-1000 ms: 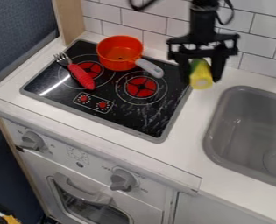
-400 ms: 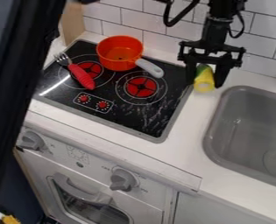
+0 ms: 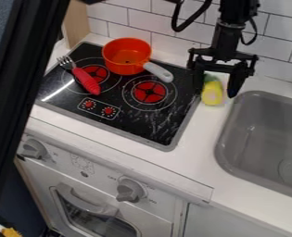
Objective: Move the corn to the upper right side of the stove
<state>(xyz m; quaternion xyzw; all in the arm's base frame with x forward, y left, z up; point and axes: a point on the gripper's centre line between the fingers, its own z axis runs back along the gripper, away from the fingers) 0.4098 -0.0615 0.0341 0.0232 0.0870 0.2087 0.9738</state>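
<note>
The black gripper hangs over the counter just right of the stove's upper right edge, its fingers open on either side of the corn. Between them is the yellow corn with its green end toward the wall; a gap shows between it and the right finger, while the left finger is close beside it. The corn appears to rest on the white counter, beside the right rim of the black stove.
An orange pot with a grey handle stands at the back of the stove, and a red-handled fork lies on its left part. The grey sink is to the right. A dark post crosses the left side.
The dark post came in from the left. The gripper shifted a little right; since then its fingers have spread and the corn sits slightly lower between them.
</note>
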